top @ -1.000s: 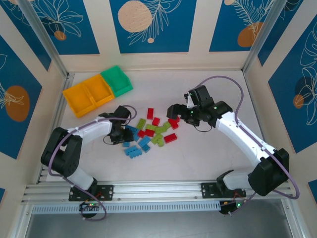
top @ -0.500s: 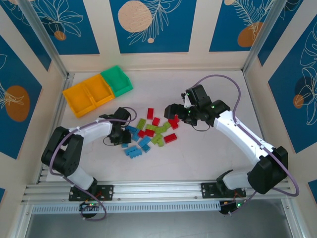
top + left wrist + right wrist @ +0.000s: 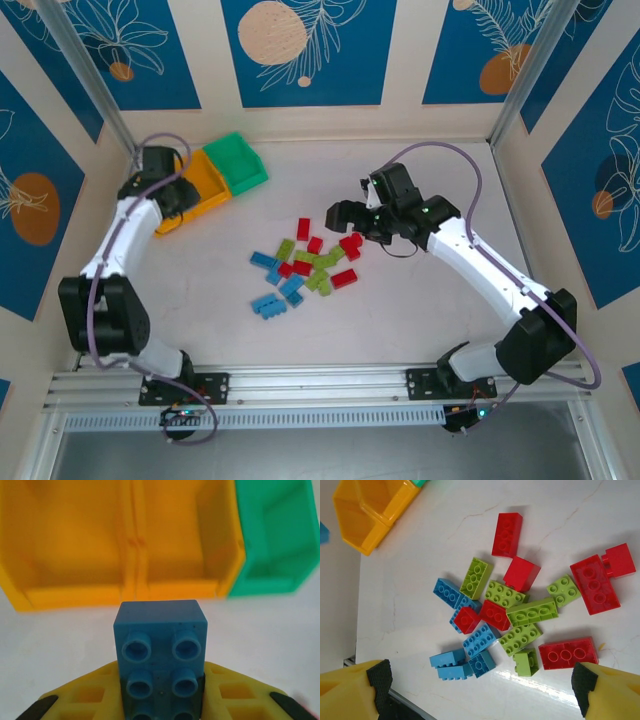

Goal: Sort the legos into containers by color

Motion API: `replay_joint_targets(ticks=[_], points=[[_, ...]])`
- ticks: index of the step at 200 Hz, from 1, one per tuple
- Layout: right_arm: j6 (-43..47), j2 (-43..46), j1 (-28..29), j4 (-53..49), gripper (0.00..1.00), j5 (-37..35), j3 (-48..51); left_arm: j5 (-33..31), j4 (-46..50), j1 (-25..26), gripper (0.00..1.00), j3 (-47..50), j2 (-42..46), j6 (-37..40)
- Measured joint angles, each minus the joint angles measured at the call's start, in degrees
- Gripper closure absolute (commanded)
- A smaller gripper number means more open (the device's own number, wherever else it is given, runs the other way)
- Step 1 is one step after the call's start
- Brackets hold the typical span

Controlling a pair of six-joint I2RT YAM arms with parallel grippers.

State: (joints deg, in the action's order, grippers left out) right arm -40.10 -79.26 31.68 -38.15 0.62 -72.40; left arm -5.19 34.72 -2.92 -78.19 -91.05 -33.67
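White table (image 3: 400, 310): left gripper (image 3: 160, 705) clamps a blue lego (image 3: 161, 645) before the containers (image 3: 135, 589) at the far-left corner; right gripper (image 3: 480, 680) spread wide over scattered legos (image 3: 305, 265).

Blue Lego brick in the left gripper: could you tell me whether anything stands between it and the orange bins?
Nothing visible does: only bare table lies between the blue Lego brick and the orange bins.

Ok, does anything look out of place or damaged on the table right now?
Nothing looks damaged. The bin row sits skewed to the table edges, far left; the lego bricks lie in a mixed-colour heap mid-table. The left gripper grips a blue brick close to that row.
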Motion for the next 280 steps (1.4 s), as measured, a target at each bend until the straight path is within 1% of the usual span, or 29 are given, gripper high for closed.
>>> replay_joint_targets(ticks=[14, 34, 44, 64, 69, 101, 115, 135, 148, 162, 174, 185, 207, 220, 231, 255, 280], points=[[-0.3, -0.3, 0.3, 0.0, 0.05, 0.0, 0.0, -0.5, -0.2, -3.3, 0.78, -4.2, -5.2, 0.0], [-0.7, -0.3, 0.8, 0.5, 0.05, -0.2, 0.0, -0.6, 0.2, -6.9, 0.74, -9.7, -12.8, 0.0], [-0.8, -0.3, 1.0, 0.7, 0.05, -0.2, 0.0, -0.4, 0.5, -8.4, 0.69, -12.7, -16.6, -0.1], [-0.8, -0.3, 1.0, 1.0, 0.05, -0.4, 0.0, 0.5, 1.1, -10.5, 0.53, -16.9, -21.6, 0.1], [-0.8, -0.3, 1.0, 1.0, 0.05, -0.4, 0.0, 0.8, 1.6, -10.9, 0.51, -17.7, -22.4, -0.1], [-0.8, -0.4, 1.0, 1.1, 0.05, -0.5, 0.0, 1.8, 4.0, -11.6, 0.49, -22.3, -24.3, 1.3], [-0.8, -0.9, 1.0, 1.1, 0.05, -0.5, 0.0, 2.4, 3.9, -11.6, 0.51, -22.7, -23.7, 1.3], [-0.9, -2.7, 1.0, 1.1, 0.05, -0.8, -0.7, 4.9, 3.7, -11.5, 0.54, -20.2, -20.7, 1.2], [-0.9, -4.7, 1.0, 1.1, 0.06, -1.5, -1.4, 7.2, 3.3, -11.0, 0.55, -16.7, -16.7, 1.0], [-0.9, -8.0, 1.0, 0.8, 0.07, -2.4, -3.3, 9.3, 3.4, -9.4, 0.55, -12.9, -11.1, 0.9], [-0.9, -11.3, 1.0, 0.8, 0.12, -3.3, -5.2, 10.8, 3.5, -5.9, 0.55, -10.6, -5.9, 1.7], [-0.5, -14.8, 1.0, 0.9, 0.16, -3.9, -7.3, 11.7, 3.3, -0.9, 0.55, -9.0, -1.1, 3.7], [0.1, -22.1, 1.3, 0.3, 0.19, -5.3, -12.4, 13.9, 3.0, 10.4, 0.55, -5.3, 7.2, 9.2], [0.8, -27.1, 1.7, -0.2, 0.19, -6.5, -16.4, 15.4, 3.3, 14.5, 0.55, -1.7, 11.2, 12.3], [1.3, -31.3, 2.3, -0.4, 0.19, -8.0, -19.9, 16.2, 3.9, 15.5, 0.52, 1.7, 14.1, 14.6], [2.5, -39.0, 3.8, -1.4, 0.18, -11.0, -26.3, 16.6, 5.0, 15.5, 0.47, 9.1, 19.1, 19.1], [3.7, -46.0, 5.4, -2.0, 0.19, -13.6, -32.1, 16.5, 6.9, 15.5, 0.41, 12.4, 22.1, 23.5]])
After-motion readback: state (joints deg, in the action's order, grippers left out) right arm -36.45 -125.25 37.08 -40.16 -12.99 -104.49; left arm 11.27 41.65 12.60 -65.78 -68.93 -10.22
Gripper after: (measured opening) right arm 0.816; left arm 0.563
